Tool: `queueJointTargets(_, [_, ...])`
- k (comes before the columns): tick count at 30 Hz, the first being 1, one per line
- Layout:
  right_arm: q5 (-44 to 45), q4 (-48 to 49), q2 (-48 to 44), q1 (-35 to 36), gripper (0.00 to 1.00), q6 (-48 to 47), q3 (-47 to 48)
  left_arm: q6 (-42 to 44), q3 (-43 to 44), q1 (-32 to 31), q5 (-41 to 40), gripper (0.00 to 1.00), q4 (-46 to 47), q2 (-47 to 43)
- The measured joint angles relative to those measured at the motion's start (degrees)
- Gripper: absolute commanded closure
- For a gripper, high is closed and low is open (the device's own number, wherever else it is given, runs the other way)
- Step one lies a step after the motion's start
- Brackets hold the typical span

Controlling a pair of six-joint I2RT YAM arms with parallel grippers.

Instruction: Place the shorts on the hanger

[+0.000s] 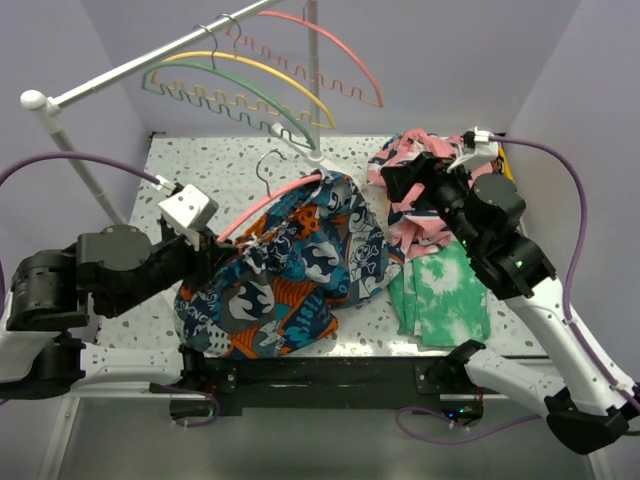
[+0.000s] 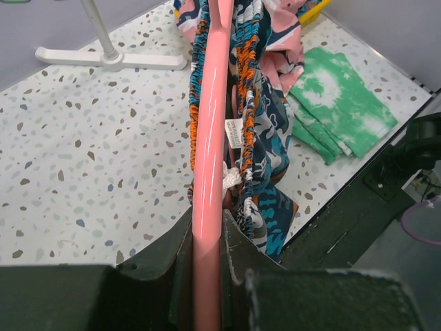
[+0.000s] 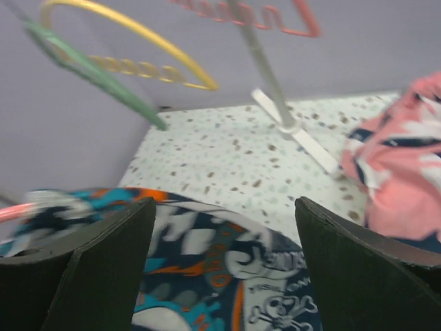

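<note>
My left gripper point(image 1: 215, 243) is shut on one end of the pink hanger point(image 1: 270, 205), held high over the table with its metal hook point(image 1: 265, 165) pointing up. In the left wrist view the pink bar point(image 2: 210, 138) runs straight out from between the closed jaws of the left gripper point(image 2: 209, 241). The teal, navy, orange and white shorts point(image 1: 295, 270) drape around the hanger, their waistband point(image 2: 248, 131) lying alongside the bar. My right gripper point(image 1: 398, 182) is open and empty just right of the shorts' top. The right wrist view shows the right gripper point(image 3: 224, 231) above the shorts point(image 3: 227, 276).
A pink-white-navy garment point(image 1: 425, 230) and a green tie-dye cloth point(image 1: 445, 295) lie at the right. The white rack rail point(image 1: 150, 60) carries yellow point(image 1: 260, 68), green point(image 1: 250, 88) and another pink hanger point(image 1: 340, 45). The rack's foot point(image 1: 312, 152) stands behind the shorts.
</note>
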Motion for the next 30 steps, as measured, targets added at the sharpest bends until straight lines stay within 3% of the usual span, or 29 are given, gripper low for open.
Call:
queueJointTargets(6, [-0.11,2.95,3.26,-5.03,0.13,4.24,-13.94,2.38,5.73,0.0,3.21,1.0,-0.63,-2.29])
queueJointTargets(14, [-2.97,11.65,13.42,-5.44,0.18,10.88,-21.77,3.85,11.72,0.0,5.22,1.0,-1.27,-5.07])
queueJointTargets(17, [-2.86,15.69,14.97,-1.68,0.18,13.31,-23.12,3.67,11.39,0.0,4.17,1.0,-1.51,-5.14])
queueJointTargets(24, [-2.86,22.43,18.62,14.75,0.19,17.92,-24.79,0.07,4.48,0.0,-0.5,1.0,-2.45,-6.08])
queueJointTargets(30, [-2.86,26.18,26.38,20.55,0.19,19.26,-23.08,-4.39,-0.81,0.0,-3.13,1.0,-5.09,-9.57])
